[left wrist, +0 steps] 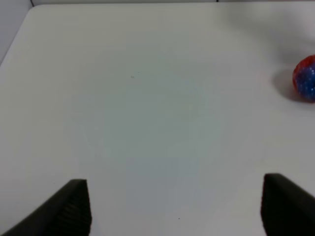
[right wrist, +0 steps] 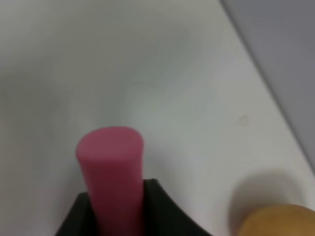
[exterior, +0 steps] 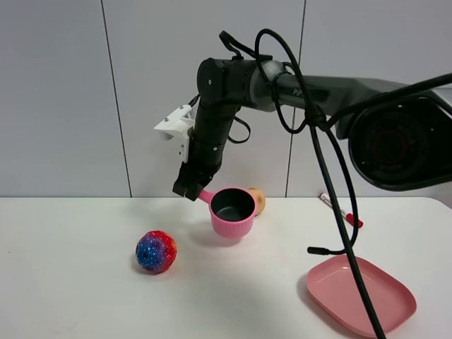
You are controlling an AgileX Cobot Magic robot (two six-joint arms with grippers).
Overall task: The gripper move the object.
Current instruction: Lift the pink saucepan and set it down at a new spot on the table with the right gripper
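The pink toy saucepan [exterior: 233,210] with a dark inside is over the middle back of the white table, its straight handle [exterior: 205,195] pointing left and up. My right gripper [exterior: 189,188], a black claw on the arm reaching across from the right, is shut on the end of that handle. In the right wrist view the pink handle [right wrist: 112,167] sticks out between the black fingers [right wrist: 165,211]. The pan hangs above the table. My left gripper [left wrist: 177,211] is open and empty over bare table; it does not show in the exterior view.
A red and blue ball [exterior: 156,251] lies left of the pan and shows in the left wrist view [left wrist: 306,78]. A tan round object [exterior: 258,200] sits right behind the pan. A flat pink plate [exterior: 360,293] is at front right, a marker [exterior: 340,210] at back right. Black cables [exterior: 332,183] hang down.
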